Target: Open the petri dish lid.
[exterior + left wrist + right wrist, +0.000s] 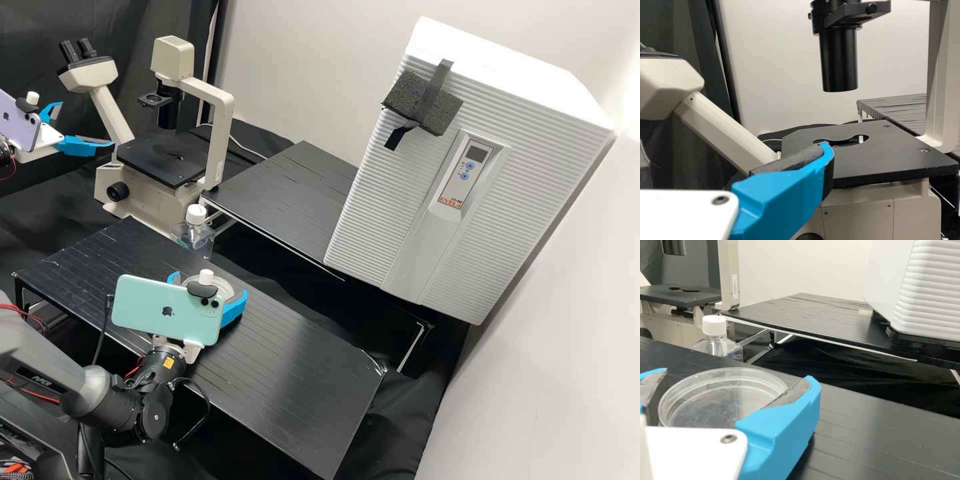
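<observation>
The white cabinet [533, 180] stands farthest out from the right gripper, with the microscope [223, 133] just beyond the left gripper [87, 123]. The left gripper hangs with its fingers spread and nothing between them. The black table [293, 380] lies under the right gripper, its far edge running a little way past the fingertips. Sideways along the tabletop, toward the cabinet's side, there looks to be the most room to swing; straight ahead there is less. The bottle [715, 347] stands ahead of the right gripper, past that edge, near enough to be knocked by a long forward push.

The right gripper [738, 374] is set wide, one finger to each side of the dish [700, 410]. Whether both pads touch the wall, I cannot tell. The dish lies flat on the table, and its lid [747, 392] seems to be on. It should prove light, stiff and slick, and liable to crack if squeezed hard. The place to take the lid is its rim, high on the wall and at opposite sides, gently, then straight up; gripped too low, the base may come along.
</observation>
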Available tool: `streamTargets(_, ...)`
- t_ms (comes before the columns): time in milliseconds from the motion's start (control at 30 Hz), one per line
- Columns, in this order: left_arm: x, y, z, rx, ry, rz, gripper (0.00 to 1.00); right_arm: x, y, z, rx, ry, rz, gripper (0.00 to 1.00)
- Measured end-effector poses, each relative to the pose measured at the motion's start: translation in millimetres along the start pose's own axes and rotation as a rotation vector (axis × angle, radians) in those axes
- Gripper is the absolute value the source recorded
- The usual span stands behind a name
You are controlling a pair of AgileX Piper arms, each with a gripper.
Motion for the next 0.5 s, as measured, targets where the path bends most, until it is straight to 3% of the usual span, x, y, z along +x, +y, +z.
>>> streamTargets(267, 0.0, 0.0, 0.0, 0.000, 0.000, 0.000, 1.00, 0.4, -0.8, -3.6, -0.015, 0.016, -0.005, 0.00)
streamTargets(500, 0.0, 0.0, 0.0, 0.000, 0.000, 0.000, 1.00, -0.4, 3.6, -8.1, -0.027, 0.027, 0.047, 0.00)
